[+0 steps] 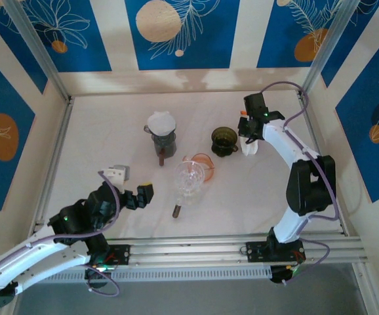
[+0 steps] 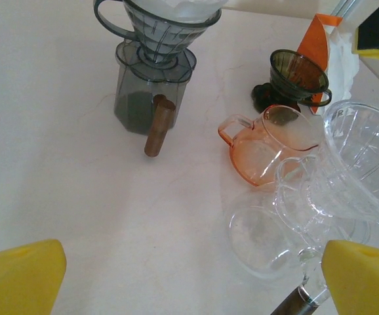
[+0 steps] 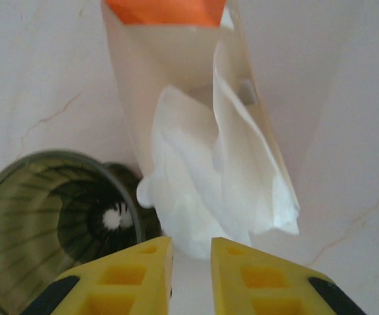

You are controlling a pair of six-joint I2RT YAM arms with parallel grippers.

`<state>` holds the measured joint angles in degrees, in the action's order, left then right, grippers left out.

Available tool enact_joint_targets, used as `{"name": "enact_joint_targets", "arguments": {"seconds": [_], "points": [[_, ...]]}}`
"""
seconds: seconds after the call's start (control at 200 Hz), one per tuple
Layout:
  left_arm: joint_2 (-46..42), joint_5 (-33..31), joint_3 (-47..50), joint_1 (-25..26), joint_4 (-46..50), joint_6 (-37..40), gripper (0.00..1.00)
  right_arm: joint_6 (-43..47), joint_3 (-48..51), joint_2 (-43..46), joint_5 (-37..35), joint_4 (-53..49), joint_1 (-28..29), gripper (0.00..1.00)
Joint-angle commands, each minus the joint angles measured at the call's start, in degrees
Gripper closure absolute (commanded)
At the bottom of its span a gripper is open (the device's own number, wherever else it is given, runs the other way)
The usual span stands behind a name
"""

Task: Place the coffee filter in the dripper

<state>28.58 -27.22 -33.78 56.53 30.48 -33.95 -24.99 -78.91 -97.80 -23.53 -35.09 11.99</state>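
Note:
A pack of white coffee filters (image 3: pixel 202 170) with an orange top stands at the back right (image 1: pixel 249 147), beside a dark green dripper (image 3: pixel 52 223) (image 1: pixel 223 140). My right gripper (image 3: pixel 191 252) (image 1: pixel 248 134) hovers over the pack. Its jaws are open a narrow gap, with nothing between them, and the filters' lower edge lies just past the fingertips. My left gripper (image 2: pixel 193 275) (image 1: pixel 140 195) is open wide near the front left, high over bare table. It faces the glassware and holds nothing.
A grey dripper with a white filter in it (image 1: pixel 161 126) (image 2: pixel 170 20) sits on a grey server. A clear glass dripper (image 1: pixel 189 177) (image 2: pixel 357 164) and an orange pitcher (image 1: pixel 204 164) (image 2: pixel 268 144) stand mid-table.

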Motion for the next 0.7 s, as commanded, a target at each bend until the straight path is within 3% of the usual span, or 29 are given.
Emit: {"name": "enact_joint_targets", "arguments": {"seconds": [0.0, 0.695], "points": [[0.3, -1.5, -0.1, 0.4, -0.8, 0.6, 0.0, 1.8, -2.7, -1.9, -2.6, -0.5, -0.7, 0.76], [1.5, -2.0, 0.4, 0.4, -2.0, 1.6, 0.0, 7.6, -6.5, -5.4, -5.3, 0.9, 1.9, 0.78]]}}
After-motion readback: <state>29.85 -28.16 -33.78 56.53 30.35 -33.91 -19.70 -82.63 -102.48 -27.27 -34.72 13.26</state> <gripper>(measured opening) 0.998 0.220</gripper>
